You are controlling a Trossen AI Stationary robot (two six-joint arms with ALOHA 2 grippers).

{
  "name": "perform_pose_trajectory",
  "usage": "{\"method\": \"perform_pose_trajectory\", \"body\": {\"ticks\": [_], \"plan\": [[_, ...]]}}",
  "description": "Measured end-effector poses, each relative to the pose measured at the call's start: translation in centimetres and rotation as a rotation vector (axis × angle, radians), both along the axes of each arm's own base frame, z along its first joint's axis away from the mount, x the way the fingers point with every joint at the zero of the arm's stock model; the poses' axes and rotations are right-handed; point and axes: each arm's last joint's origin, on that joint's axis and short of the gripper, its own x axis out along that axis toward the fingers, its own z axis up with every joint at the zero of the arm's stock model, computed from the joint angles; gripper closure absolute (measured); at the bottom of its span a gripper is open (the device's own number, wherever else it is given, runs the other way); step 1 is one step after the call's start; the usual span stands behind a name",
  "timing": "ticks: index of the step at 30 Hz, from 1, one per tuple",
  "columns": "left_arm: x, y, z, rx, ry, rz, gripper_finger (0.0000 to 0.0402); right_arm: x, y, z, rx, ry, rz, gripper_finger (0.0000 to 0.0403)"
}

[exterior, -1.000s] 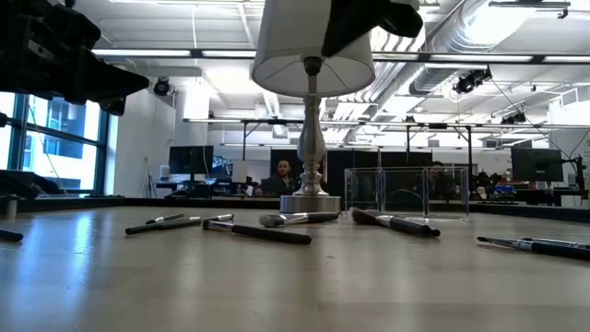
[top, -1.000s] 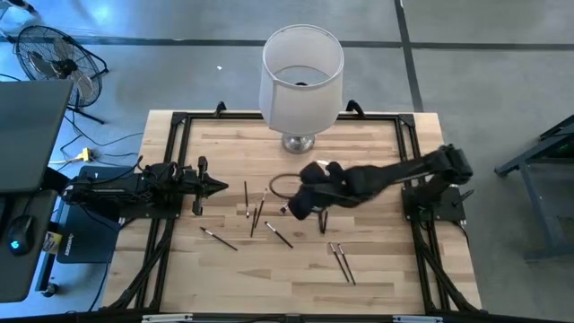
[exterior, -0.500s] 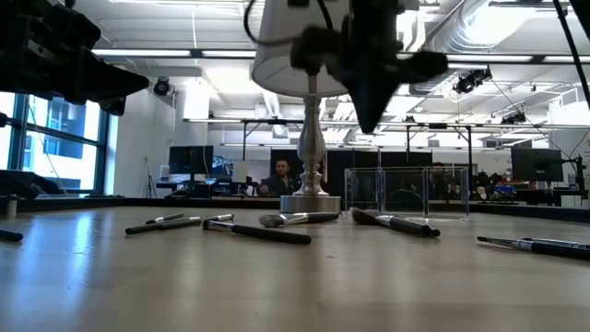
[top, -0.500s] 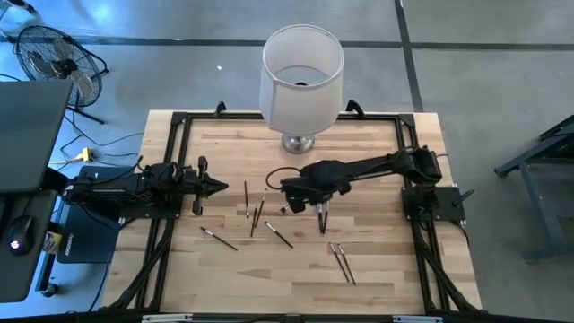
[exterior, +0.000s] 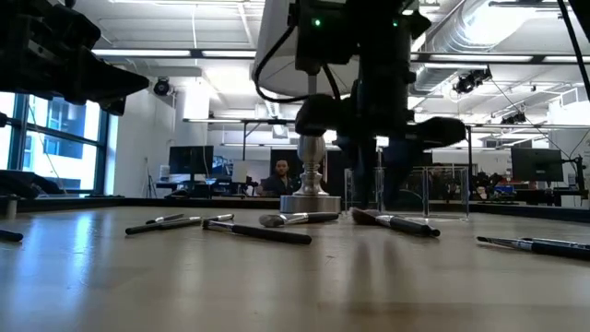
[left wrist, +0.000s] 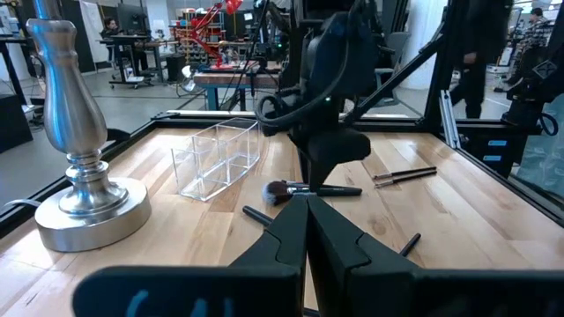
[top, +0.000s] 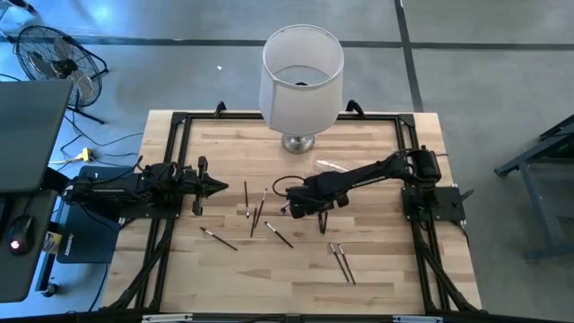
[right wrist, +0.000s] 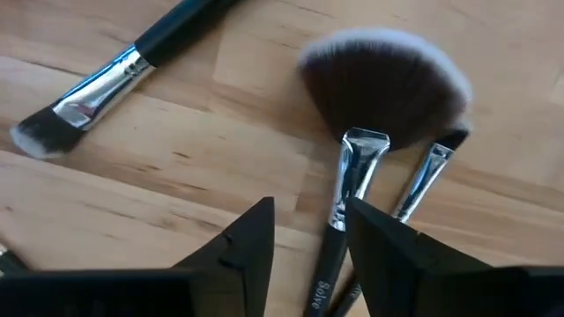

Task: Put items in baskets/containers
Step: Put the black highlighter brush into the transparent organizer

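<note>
Right claw (right wrist: 308,238) low over bench (top: 377,260) centre, fingers spread, straddling handle of fan brush (right wrist: 374,114) with silver ferrule, not yet pinching; second thin brush (right wrist: 423,185) just beside it; angled brush (right wrist: 88,101) lying apart on the wood; other brushes (top: 260,213) scattered mid-bench, a pair (top: 343,261) nearer the front edge; clear plastic holder (left wrist: 216,157) on bench near lamp base (left wrist: 84,207); left claw (top: 215,187) pressed together, parked at left side, holding nothing.
</note>
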Motion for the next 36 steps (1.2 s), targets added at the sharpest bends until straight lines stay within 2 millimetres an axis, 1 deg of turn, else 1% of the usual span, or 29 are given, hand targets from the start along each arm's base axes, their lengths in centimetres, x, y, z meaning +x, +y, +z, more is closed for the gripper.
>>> {"method": "perform_pose_trajectory", "body": {"ticks": [4, 9, 16, 24, 30, 33, 36], "plan": [[0.0, 0.0, 0.0, 0.0, 0.0, 0.0, 0.04, -0.5, 0.0, -0.6, 0.006, 0.023, -0.01, 0.0261], [0.0, 0.0, 0.0, 0.0, 0.0, 0.0, 0.04, -0.4, -0.1, -0.9, 0.001, 0.009, -0.01, 0.0261], [0.0, 0.0, 0.0, 0.0, 0.0, 0.0, 0.04, -0.3, -0.5, -1.4, -0.006, 0.016, -0.021, 0.0261], [0.0, 0.0, 0.0, 0.0, 0.0, 0.0, 0.04, 0.2, -0.3, -3.3, 0.03, 0.052, -0.018, 0.0261], [0.0, 0.0, 0.0, 0.0, 0.0, 0.0, 0.04, 0.2, -0.3, -3.5, 0.02, 0.052, -0.017, 0.0262], [0.0, 0.0, 0.0, 0.0, 0.0, 0.0, 0.04, 0.2, -0.3, -3.5, 0.024, 0.055, -0.018, 0.028], [0.0, 0.0, 0.0, 0.0, 0.0, 0.0, 0.04, 0.2, -0.3, -3.6, 0.024, 0.054, -0.017, 0.0315]]}}
